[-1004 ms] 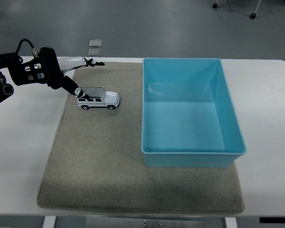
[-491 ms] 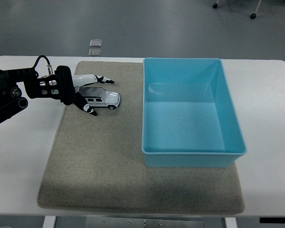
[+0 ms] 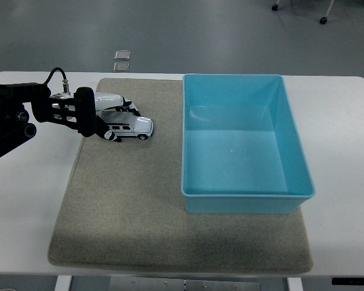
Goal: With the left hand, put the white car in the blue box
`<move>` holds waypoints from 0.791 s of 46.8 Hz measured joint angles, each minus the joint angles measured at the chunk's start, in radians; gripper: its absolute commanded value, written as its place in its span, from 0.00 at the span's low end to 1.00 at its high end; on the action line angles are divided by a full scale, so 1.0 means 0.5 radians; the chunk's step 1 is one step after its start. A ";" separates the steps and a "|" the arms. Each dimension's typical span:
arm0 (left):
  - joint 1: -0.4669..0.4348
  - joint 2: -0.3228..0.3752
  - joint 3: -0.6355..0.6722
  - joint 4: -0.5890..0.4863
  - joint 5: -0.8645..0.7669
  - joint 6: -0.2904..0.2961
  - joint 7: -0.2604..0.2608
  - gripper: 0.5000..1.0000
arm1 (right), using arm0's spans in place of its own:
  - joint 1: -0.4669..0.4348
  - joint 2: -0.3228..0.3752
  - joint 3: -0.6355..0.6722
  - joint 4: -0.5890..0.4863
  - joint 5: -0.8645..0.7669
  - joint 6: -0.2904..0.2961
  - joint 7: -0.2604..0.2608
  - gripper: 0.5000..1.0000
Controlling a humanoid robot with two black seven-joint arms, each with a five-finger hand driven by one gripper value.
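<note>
The left hand (image 3: 109,116) is closing its fingers (image 3: 126,106) around the rear of the white car (image 3: 128,127), which is sitting on the grey mat (image 3: 139,206) toward the bench's (image 3: 346,151) far-left corner. The blue box (image 3: 242,188) is standing well apart, toward the right edge.

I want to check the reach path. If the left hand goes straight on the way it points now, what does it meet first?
The left hand points right, and its fingers already curl at the car. So the car comes first; the blue box lies farther along. Whether there is contact is unclear.
</note>
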 measured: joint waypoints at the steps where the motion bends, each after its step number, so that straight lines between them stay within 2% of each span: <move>1: -0.003 0.000 0.000 -0.002 0.002 -0.002 -0.001 0.00 | 0.001 0.000 0.000 0.000 0.000 0.000 0.000 0.87; 14: -0.014 0.014 -0.006 -0.004 0.238 -0.011 -0.003 0.00 | 0.000 0.000 0.001 0.000 0.000 0.000 0.000 0.87; 24: -0.016 0.024 -0.028 -0.006 0.258 -0.021 0.002 0.00 | 0.000 0.000 0.000 0.000 0.000 0.000 0.000 0.87; 31: -0.209 0.057 -0.039 0.007 0.180 -0.036 -0.001 0.00 | 0.000 0.000 0.001 0.000 0.000 0.000 0.000 0.87; 37: -0.428 0.096 -0.025 0.010 0.020 -0.129 -0.010 0.00 | -0.001 0.000 0.001 0.000 0.000 0.000 0.000 0.87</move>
